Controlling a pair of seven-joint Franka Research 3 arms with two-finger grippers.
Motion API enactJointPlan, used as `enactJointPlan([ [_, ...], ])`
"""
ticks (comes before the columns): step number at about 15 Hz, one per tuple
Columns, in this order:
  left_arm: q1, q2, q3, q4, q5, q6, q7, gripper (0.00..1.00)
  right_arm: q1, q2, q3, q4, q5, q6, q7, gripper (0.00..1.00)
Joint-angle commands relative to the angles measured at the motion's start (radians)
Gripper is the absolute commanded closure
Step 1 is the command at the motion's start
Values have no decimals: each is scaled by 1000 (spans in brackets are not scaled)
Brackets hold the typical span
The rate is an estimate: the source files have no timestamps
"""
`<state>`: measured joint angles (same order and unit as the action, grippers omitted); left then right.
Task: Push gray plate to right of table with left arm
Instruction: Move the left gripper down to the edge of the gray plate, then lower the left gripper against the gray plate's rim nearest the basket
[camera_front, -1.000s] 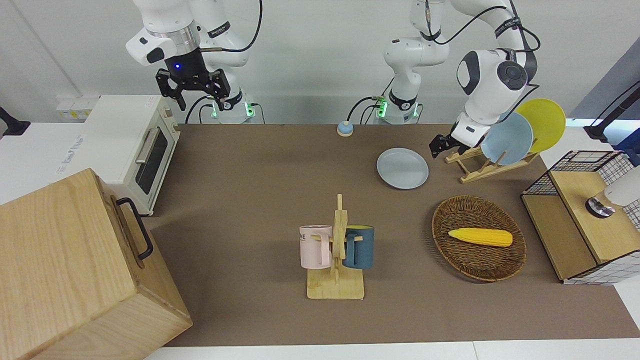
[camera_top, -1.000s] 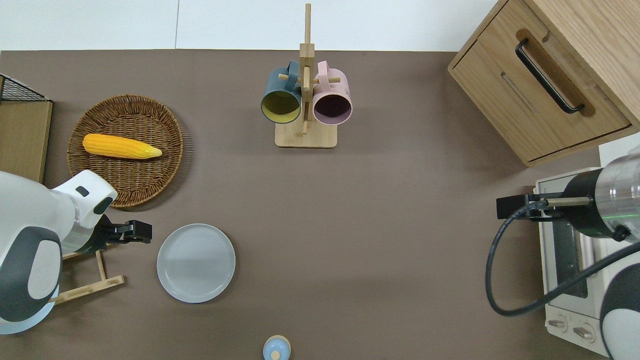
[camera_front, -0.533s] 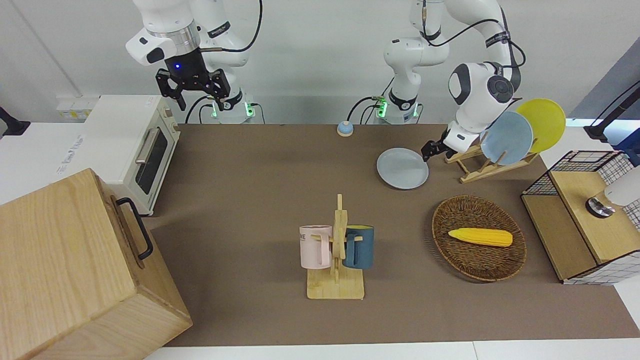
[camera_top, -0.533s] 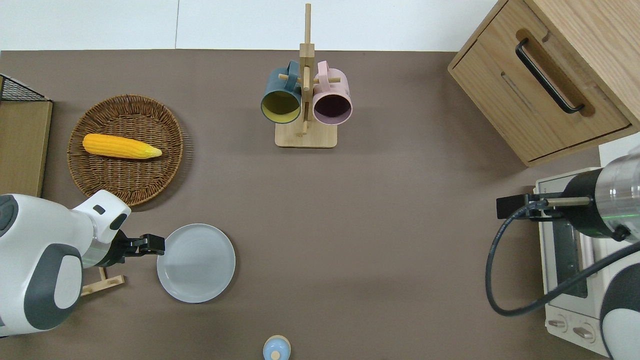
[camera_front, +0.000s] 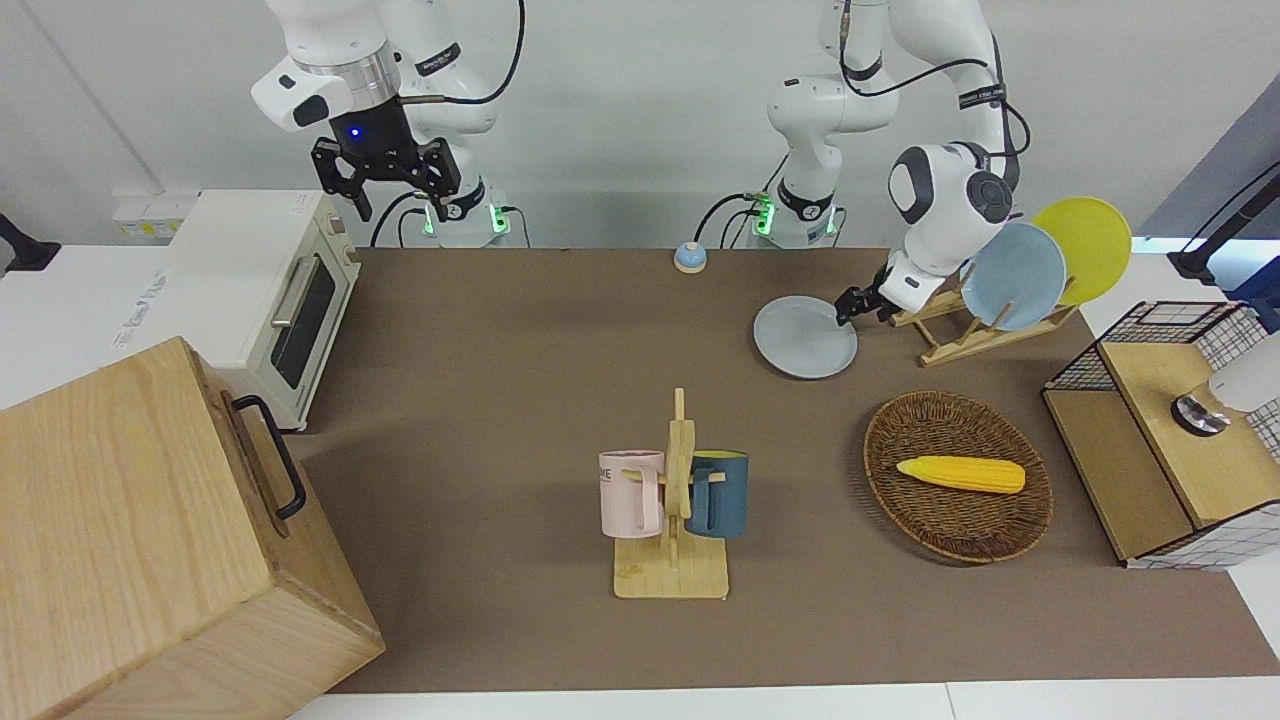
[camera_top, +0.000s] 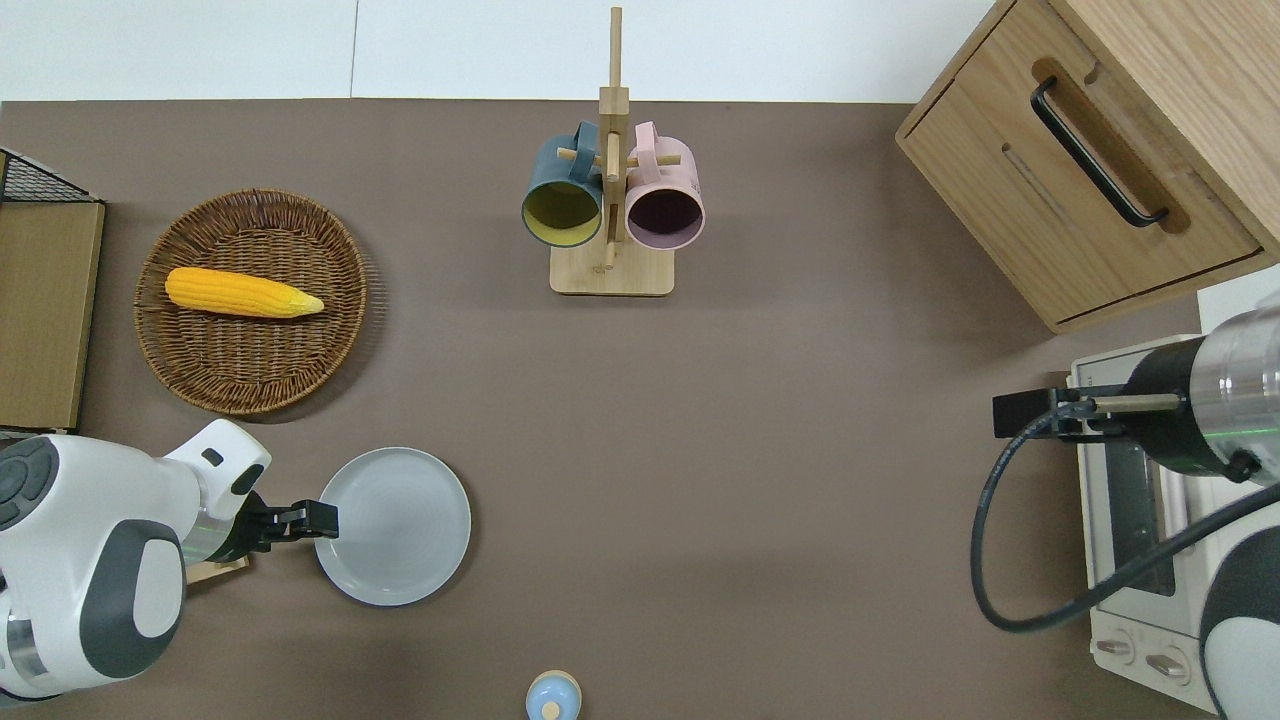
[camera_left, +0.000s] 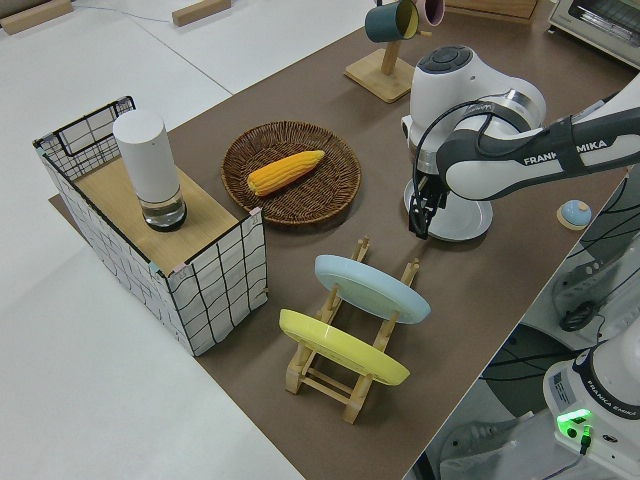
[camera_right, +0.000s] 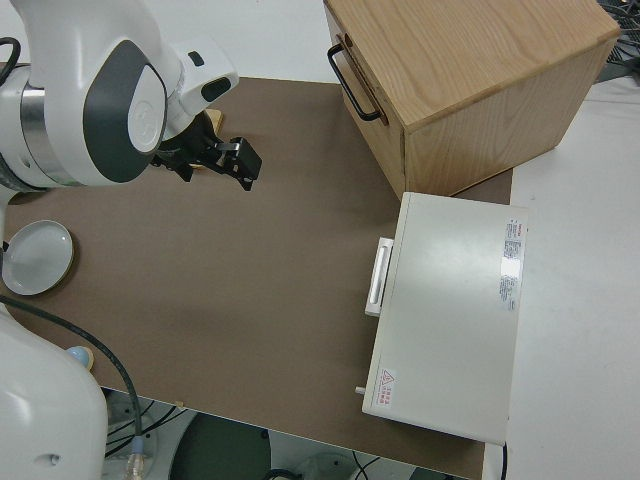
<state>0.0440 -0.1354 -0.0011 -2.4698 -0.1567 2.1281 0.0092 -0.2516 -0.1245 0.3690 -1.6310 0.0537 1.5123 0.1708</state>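
The gray plate (camera_front: 805, 338) lies flat on the brown table (camera_front: 520, 380), toward the left arm's end; it also shows in the overhead view (camera_top: 393, 526) and the left side view (camera_left: 462, 218). My left gripper (camera_top: 322, 518) is low at the table, open and empty. Its tip is against the plate's rim on the side toward the left arm's end of the table, as the front view (camera_front: 845, 308) and the left side view (camera_left: 420, 222) also show. My right arm (camera_front: 380, 170) is parked.
A wooden dish rack (camera_front: 960, 335) with a sky-blue plate (camera_front: 1012, 275) and a yellow plate (camera_front: 1085, 245) stands beside the left gripper. A wicker basket (camera_top: 250, 300) holds corn. A mug rack (camera_top: 610, 215), a wooden cabinet (camera_top: 1090, 170), a toaster oven (camera_top: 1130, 500) and a small blue knob (camera_top: 553, 695) also stand on the table.
My left gripper moved from beside the dish rack toward the gray plate and now meets its rim. The plate has not visibly moved. The right arm has not moved.
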Motion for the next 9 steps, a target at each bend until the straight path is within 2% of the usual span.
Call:
enactJointPlan([
  [1,-3,-39,21,-63,-18,27,61,214,-24,-27,15,-27,21,0,10,5],
  [9,-6,-38,19,-98,-20,67,48,354,-24,-27,15,-27,21,0,10,5],
])
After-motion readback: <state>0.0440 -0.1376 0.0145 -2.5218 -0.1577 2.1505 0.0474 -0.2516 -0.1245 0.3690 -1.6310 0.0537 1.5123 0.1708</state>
